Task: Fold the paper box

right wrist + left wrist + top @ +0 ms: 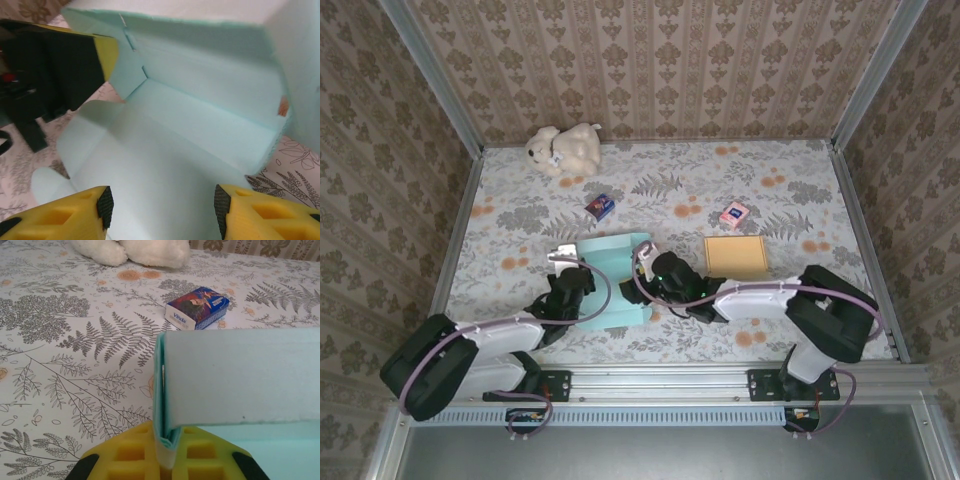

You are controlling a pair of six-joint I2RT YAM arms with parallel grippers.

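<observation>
In the top external view, the worktop point(520, 215) is covered with a pale cloth printed with grey ferns and orange blossoms. Walls papered in a beige damask pattern enclose it on three sides, with metal posts in the corners and a metal rail along the bottom edge. The mint-green paper box point(615, 285) lies half-formed at lower centre. The left pincer point(572, 272) is at its left edge and the right pincer point(655, 270) at its right. A cream plush bear point(565, 148) sits at upper left. A small blue packet point(601, 206), a pink packet point(733, 213) and a flat tan card point(736, 256) lie further right.

In the left wrist view, the left pincer point(165, 452) has its yellow fingers point(130, 455) clenched on the folded edge of the paper box point(240, 385), whose wall stands upright across the right of the frame. Beyond it the fern cloth point(60, 365) stretches away, with the blue packet point(197, 307) and the bear point(135, 250) at the top.

In the right wrist view, the right pincer point(162, 205) is released, with its yellow fingers point(70, 215) spread wide over the flat floor panel of the paper box point(200, 110). The box's raised walls fill the upper frame. The cloth point(295, 170) shows at lower right.
</observation>
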